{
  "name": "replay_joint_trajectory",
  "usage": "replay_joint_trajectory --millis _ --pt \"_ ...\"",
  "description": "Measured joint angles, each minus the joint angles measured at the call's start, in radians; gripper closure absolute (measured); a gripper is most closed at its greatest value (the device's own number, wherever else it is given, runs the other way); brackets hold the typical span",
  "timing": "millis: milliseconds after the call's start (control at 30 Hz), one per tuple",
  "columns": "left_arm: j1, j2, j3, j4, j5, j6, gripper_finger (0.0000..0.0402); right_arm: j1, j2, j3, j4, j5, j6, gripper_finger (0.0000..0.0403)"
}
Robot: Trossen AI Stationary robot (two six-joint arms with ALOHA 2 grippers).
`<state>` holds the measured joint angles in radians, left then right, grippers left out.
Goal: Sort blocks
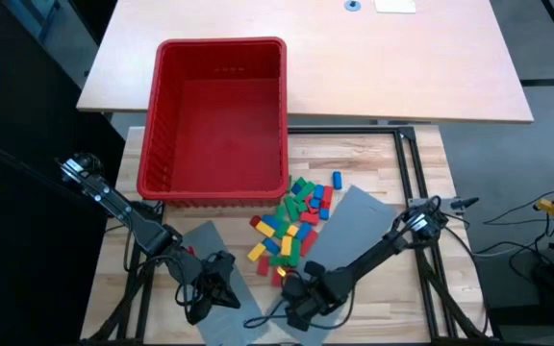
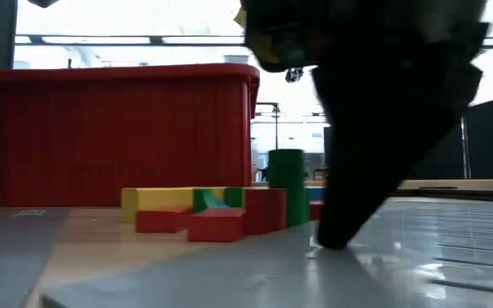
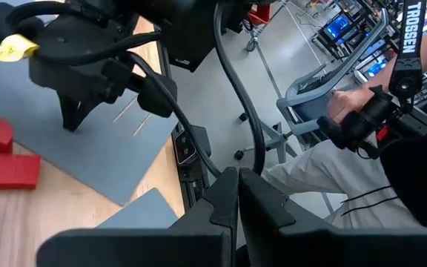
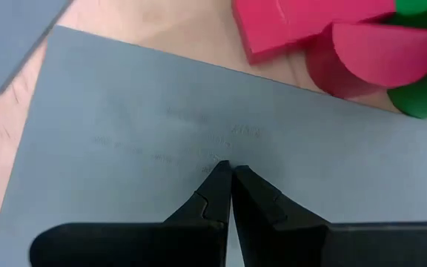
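The blocks (image 1: 291, 226) lie in a loose heap of red, green, blue and yellow on the wooden table, in front of the red bin (image 1: 219, 115). The low view shows them (image 2: 221, 214) flat on the table, one green piece upright. My right gripper (image 4: 230, 169) is shut, its tips down on a grey panel (image 1: 354, 226) just on the near side of the heap. My left gripper (image 3: 237, 178) is shut and holds nothing; it hovers over a second grey panel (image 1: 200, 240) to the left and points toward the right arm. My right gripper touches the bare top face of the grey panel (image 4: 199, 148) with its shut fingertips (image 2: 332, 241). The fingers come from above, slanting down. The panel lies flat on the table. Red and green blocks (image 4: 325, 30) lie just beyond the tips, untouched.
The red bin (image 2: 118, 137) stands at the far left of the work area, open side up. A black frame rail (image 1: 407, 183) runs along the table's right side. A seated person (image 3: 362, 126) holding handles shows beyond the table's near edge. Cables trail near both grippers.
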<state>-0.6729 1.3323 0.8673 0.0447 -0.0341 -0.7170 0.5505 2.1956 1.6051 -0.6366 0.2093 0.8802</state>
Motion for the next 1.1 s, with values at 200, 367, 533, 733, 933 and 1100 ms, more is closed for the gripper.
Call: replay_joint_trajectory --millis 200,367,533,733,933,1100 --pt "0.0 0.0 0.0 0.0 0.0 -0.003 0.0402 -0.005 -0.008 0.005 0.013 -0.002 -0.029 0.0403" --pt "0.0 0.0 0.0 0.0 0.0 -0.01 0.0402 0.041 -0.068 0.005 -0.052 0.005 -0.025 0.0403" --pt "0.0 0.0 0.0 0.0 0.0 -0.01 0.0402 0.089 -0.132 0.006 -0.304 0.093 0.011 0.0403" --pt "0.0 0.0 0.0 0.0 -0.006 -0.011 0.0402 0.091 -0.148 -0.041 -0.461 0.131 0.017 0.0403" --pt "0.0 0.0 0.0 0.0 -0.008 -0.034 0.0402 0.068 -0.147 -0.165 -0.448 0.122 0.05 0.0403" --pt "0.0 0.0 0.0 0.0 -0.009 -0.045 0.0402 0.049 -0.157 -0.266 -0.388 0.079 0.053 0.0403"
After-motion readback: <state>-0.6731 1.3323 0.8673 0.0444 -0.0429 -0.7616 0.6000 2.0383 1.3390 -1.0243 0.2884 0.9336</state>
